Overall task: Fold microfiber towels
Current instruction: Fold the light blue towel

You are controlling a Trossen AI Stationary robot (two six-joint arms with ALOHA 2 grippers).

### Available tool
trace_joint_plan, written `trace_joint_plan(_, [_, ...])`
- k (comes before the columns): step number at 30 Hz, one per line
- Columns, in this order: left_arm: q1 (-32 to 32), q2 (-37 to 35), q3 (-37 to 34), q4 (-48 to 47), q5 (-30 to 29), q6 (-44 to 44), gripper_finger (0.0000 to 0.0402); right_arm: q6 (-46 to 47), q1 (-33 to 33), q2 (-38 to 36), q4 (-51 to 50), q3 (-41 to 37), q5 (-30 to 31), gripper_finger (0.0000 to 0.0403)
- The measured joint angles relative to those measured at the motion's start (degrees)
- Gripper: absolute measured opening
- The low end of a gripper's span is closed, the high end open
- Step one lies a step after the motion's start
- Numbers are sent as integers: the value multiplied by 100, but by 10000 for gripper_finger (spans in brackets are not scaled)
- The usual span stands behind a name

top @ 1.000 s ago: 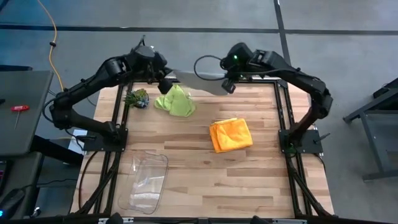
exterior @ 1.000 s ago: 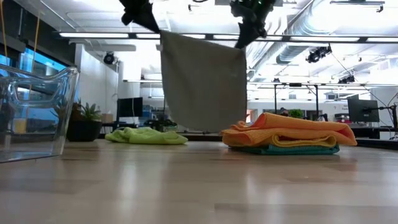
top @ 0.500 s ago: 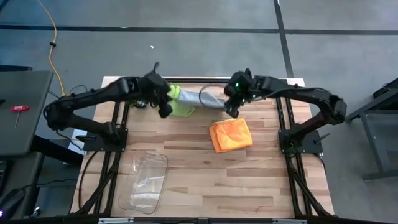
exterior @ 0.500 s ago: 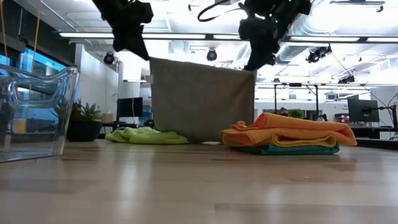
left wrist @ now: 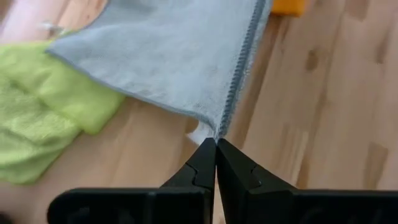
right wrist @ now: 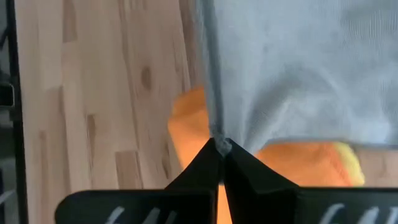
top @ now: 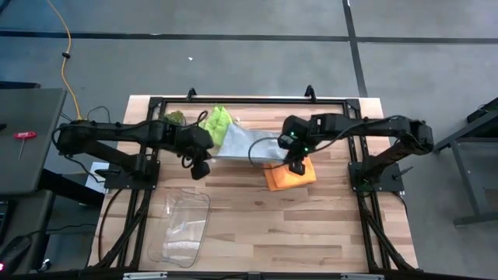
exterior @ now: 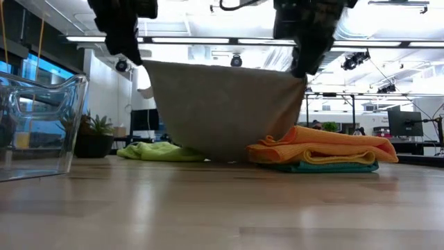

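I hold the grey towel (exterior: 225, 111) stretched, left hand (top: 200, 167) and right hand (top: 296, 165) each clamped on a corner; next, lay it flat on the worktop (top: 311, 225).

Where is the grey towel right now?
In the high view, the grey towel hangs stretched between the left end effector and right end effector, near the table's back, with the green towel behind it and the orange towel beside it.
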Motion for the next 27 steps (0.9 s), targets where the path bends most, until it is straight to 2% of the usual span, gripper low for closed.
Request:
trace_joint_plan(9, [-543,4,-7,-304,220,34,0,0,203,-12,62,-9,-530,0])
trace_joint_plan(13, [-524,4,-9,-287,603,6,0,-4,242,-11,61,-12,-905,0])
trace_joint_plan(15, [-466,4,-9,-254,588,92,0,-1,228,-12,16,-12,-862,0])
trace_joint_plan(20, [18,4,-14,-136,205,384,0,89,-94,-13,110,-19,-751,0])
trace_joint_plan(27, [1183,69,-15,87,85,775,0,452,-904,84,249,-21,-564,0])
